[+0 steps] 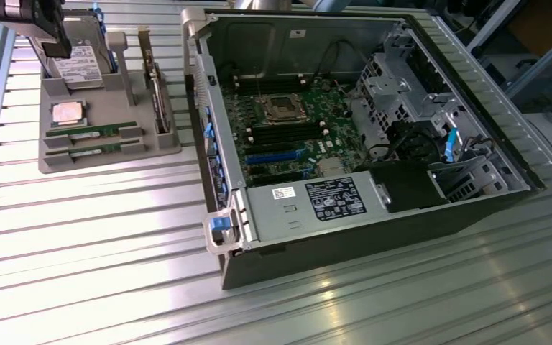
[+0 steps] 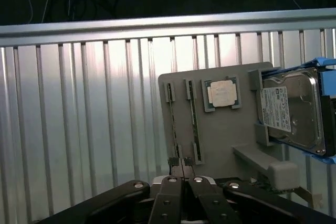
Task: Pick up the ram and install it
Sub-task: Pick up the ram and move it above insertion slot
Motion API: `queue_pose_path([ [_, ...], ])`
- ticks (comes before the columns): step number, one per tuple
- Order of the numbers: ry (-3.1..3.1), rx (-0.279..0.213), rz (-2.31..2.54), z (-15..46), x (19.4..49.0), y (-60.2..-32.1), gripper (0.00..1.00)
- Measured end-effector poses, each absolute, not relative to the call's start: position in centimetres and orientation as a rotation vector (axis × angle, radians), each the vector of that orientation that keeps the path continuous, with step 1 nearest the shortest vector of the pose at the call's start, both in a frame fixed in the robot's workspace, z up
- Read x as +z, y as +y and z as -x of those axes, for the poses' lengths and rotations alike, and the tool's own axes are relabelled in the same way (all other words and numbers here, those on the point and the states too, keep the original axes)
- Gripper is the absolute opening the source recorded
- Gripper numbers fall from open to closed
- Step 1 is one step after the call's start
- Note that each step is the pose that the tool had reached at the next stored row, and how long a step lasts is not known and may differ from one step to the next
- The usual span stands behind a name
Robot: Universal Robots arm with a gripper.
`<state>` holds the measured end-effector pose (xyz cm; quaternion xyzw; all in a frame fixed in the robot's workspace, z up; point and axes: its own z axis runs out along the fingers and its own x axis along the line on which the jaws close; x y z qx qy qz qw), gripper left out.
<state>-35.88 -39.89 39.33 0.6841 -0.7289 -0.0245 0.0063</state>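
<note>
Your hand hangs above the far end of the flat grey plastic parts tray, at the exterior view's upper left. Its two dark fingers are pressed fully together with nothing between them. In the wrist view the closed fingertips show in front of the tray's near edge, in line with the gap between the two memory sticks.

The long, narrow green circuit-board RAM stick you are after stands on its long edge in its slot on the tray. The second, matching green RAM stick stands just beside it and parallel, nearer the tray's front edge. The hand touches neither of them. From the wrist you see both sticks as thin strips.

Beside the sticks on the tray sits the square silver CPU chip. Beyond it, the silver hard drive in its blue bracket stands propped up. A wider green expansion card stands on edge along the tray's side nearest the computer.

The open dark-grey computer case lies on its side on the ribbed aluminium tabletop, to the exterior view's right of the tray. Its green motherboard faces up.
</note>
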Motion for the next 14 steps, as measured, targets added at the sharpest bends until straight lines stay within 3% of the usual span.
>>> queue_pose_path([
  [6,-2.281,-0.077,-2.141,35.88,39.33,-39.89,0.11],
  [9,-2.281,-0.077,-2.141,35.88,39.33,-39.89,0.29],
  [10,-2.281,-0.077,-2.141,35.88,39.33,-39.89,0.29],
  [11,-2.281,-0.077,-2.141,35.88,39.33,-39.89,0.36],
  [14,-2.281,-0.077,-2.141,35.88,39.32,-39.89,0.36],
])
